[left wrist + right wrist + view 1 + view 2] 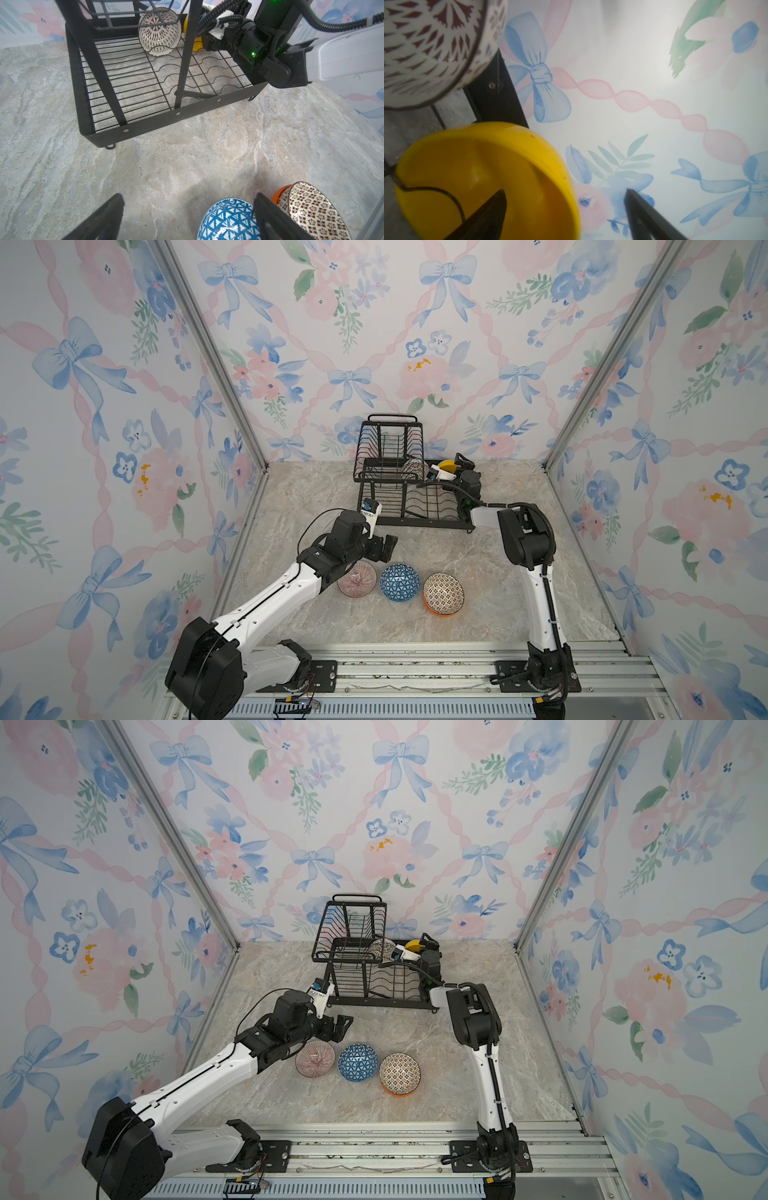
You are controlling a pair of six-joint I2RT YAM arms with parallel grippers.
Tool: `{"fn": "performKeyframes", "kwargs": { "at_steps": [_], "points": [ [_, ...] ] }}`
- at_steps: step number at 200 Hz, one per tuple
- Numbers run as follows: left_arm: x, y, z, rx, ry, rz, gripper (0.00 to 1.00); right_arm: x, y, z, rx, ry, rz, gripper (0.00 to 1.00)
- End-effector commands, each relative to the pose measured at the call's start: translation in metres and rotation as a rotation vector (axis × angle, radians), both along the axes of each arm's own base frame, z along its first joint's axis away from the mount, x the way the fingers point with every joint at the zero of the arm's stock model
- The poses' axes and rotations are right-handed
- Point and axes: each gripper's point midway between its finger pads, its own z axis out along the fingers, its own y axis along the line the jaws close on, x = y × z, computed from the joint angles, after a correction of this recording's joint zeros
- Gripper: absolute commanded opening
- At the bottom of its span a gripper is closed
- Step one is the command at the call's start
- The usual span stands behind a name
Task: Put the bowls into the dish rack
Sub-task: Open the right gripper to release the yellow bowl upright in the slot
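Right gripper (564, 191), jaws spread, is straddling the rim of the plain yellow round bowl (477, 166) inside the black wire dish rack (428, 523) at mid-frame; left gripper (188, 196) is hovering, spread wide.

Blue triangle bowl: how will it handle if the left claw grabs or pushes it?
Blue bowl looks rigid and glossy-glazed, so probably slippery in a pinch. Its rounded wall may rock or roll when pushed, likely bumping the pinkish bowl close beside.

Six bowls (400, 582), one dish rack (428, 523), two arms (266, 605)
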Motion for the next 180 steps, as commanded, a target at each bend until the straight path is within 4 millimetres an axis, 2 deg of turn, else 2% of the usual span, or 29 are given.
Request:
{"fn": "performKeyframes", "kwargs": {
  "at_steps": [1, 52, 100, 132, 162, 180],
  "points": [
    [0.001, 0.006, 0.001, 0.003, -0.014, 0.014, 0.98, -0.005, -0.006, 0.037, 0.046, -0.067, -0.006, 0.98],
    [0.003, 0.011, -0.002, 0.007, -0.015, 0.037, 0.98, -0.018, -0.009, 0.051, 0.091, -0.068, -0.013, 0.97],
    [0.004, 0.014, 0.001, 0.001, -0.028, 0.058, 0.98, -0.038, -0.020, 0.075, 0.156, -0.069, -0.042, 0.97],
    [0.004, 0.016, 0.003, -0.004, -0.033, 0.068, 0.98, -0.061, -0.027, 0.086, 0.257, -0.028, -0.080, 0.97],
    [0.003, 0.019, 0.000, -0.006, -0.025, 0.080, 0.98, -0.092, -0.026, 0.099, 0.379, -0.011, -0.135, 0.97],
    [0.002, 0.019, 0.002, -0.010, -0.028, 0.076, 0.98, -0.113, -0.021, 0.098, 0.423, 0.034, -0.169, 0.97]
  ]
}}
